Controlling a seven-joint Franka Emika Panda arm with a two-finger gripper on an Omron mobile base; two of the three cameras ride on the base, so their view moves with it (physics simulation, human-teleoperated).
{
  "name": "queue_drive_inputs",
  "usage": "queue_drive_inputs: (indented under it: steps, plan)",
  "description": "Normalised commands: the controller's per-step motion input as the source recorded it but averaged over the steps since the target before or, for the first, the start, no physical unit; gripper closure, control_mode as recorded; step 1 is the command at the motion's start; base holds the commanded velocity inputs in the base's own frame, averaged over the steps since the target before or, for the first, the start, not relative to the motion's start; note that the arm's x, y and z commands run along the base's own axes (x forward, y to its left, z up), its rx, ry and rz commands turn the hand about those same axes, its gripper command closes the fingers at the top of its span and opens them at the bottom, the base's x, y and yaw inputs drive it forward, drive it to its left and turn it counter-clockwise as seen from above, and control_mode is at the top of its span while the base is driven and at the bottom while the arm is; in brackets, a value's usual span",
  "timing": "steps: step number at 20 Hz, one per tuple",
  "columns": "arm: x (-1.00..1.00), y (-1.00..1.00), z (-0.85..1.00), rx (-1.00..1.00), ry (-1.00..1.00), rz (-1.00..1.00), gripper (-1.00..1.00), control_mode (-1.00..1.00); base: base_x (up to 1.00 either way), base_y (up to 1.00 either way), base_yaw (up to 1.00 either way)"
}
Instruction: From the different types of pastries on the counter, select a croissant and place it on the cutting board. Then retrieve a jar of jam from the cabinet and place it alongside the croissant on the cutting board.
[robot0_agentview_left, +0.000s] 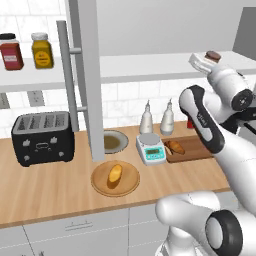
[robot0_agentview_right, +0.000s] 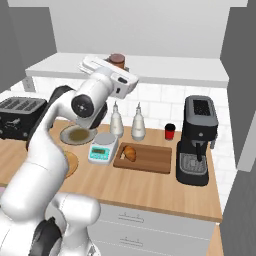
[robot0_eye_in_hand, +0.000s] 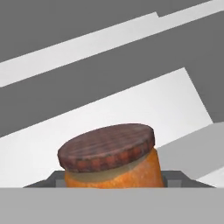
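Jar of jam (robot0_eye_in_hand: 111, 159) apparently gripped by gripper (robot0_eye_in_hand: 111, 181), near shelf (robot0_agentview_right: 165, 67) edge

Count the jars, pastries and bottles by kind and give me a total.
Jars: 3: red jar, yellow jar, jar of jam
Pastries: 2: croissant, golden loaf
Bottles: 2
Total: 7

We can read no text anywhere. The red jar (robot0_agentview_left: 10, 51) and yellow jar (robot0_agentview_left: 42, 50) at upper left carry blurred labels, and the scale's (robot0_agentview_left: 151, 149) display is illegible.
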Motion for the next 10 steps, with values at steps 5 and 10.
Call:
queue_drive_inputs:
  steps: [5,10]
  plan:
    - [-0.97,-0.04,-0.01,0.00,0.16,-0.04,1.00,-1.00,0.00,0.00,0.00]
    - [-1.00,0.00,0.00,0.00,0.17,-0.03,1.00,-1.00,0.00,0.00,0.00]
